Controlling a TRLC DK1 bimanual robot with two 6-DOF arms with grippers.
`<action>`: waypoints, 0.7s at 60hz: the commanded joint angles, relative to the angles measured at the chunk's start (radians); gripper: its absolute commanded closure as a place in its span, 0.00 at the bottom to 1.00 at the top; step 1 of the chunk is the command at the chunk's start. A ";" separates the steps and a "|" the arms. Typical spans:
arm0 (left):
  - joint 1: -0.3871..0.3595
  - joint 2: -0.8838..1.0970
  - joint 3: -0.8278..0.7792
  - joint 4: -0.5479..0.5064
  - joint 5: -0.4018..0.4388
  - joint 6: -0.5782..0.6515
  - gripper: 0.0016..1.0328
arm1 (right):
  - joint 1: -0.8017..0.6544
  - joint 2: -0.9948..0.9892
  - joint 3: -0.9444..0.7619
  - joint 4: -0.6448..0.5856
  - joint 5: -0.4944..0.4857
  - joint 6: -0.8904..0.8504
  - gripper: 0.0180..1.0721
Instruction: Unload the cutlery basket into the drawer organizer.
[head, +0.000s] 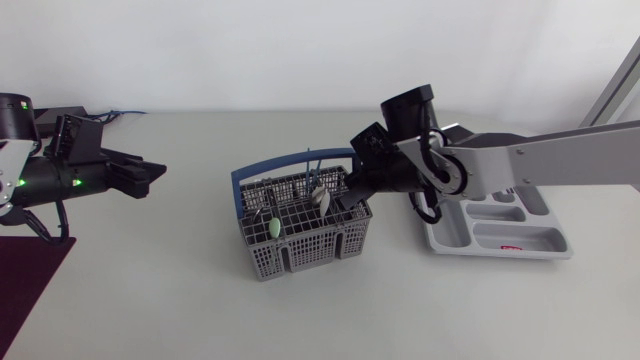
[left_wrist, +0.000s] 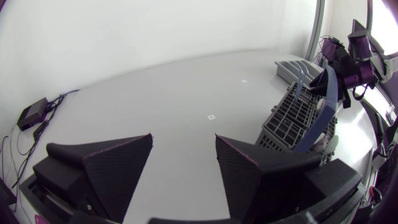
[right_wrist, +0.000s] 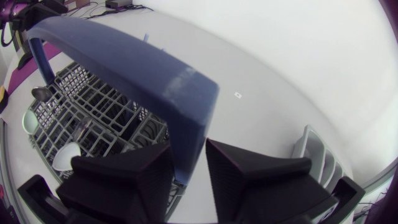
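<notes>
The grey cutlery basket (head: 262, 255) with a blue handle (head: 270, 165) stands mid-table, with a white spoon (head: 318, 197), a green-tipped piece (head: 274, 228) and a blue stick (head: 309, 160) in it. My right gripper (head: 350, 195) is down at the basket's right end. In the right wrist view its fingers (right_wrist: 124, 180) stand a narrow gap apart, open, and the handle's upright (right_wrist: 193, 143) fills that gap; contact is unclear. The grey drawer organizer (head: 495, 238) lies to the right, under the right arm. My left gripper (left_wrist: 183, 168) hangs open and empty far to the left of the basket (left_wrist: 292, 121).
A dark maroon mat (head: 25, 285) covers the table's front left corner. A small black box (left_wrist: 31, 113) with cables sits at the back left. Bare tabletop spreads between the left gripper and the basket and along the front edge.
</notes>
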 joint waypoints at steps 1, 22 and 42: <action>-0.031 -0.038 -0.021 -0.032 0.009 0.027 0.11 | 0.001 -0.073 -0.031 -0.039 0.005 -0.007 0.16; -0.239 -0.164 -0.098 -0.199 -0.020 0.157 0.12 | -0.065 -0.435 -0.186 -0.197 -0.035 -0.007 0.16; -0.420 -0.084 -0.101 -0.164 -0.089 0.157 0.12 | -0.203 -0.260 -0.231 -0.102 -0.093 -0.008 0.16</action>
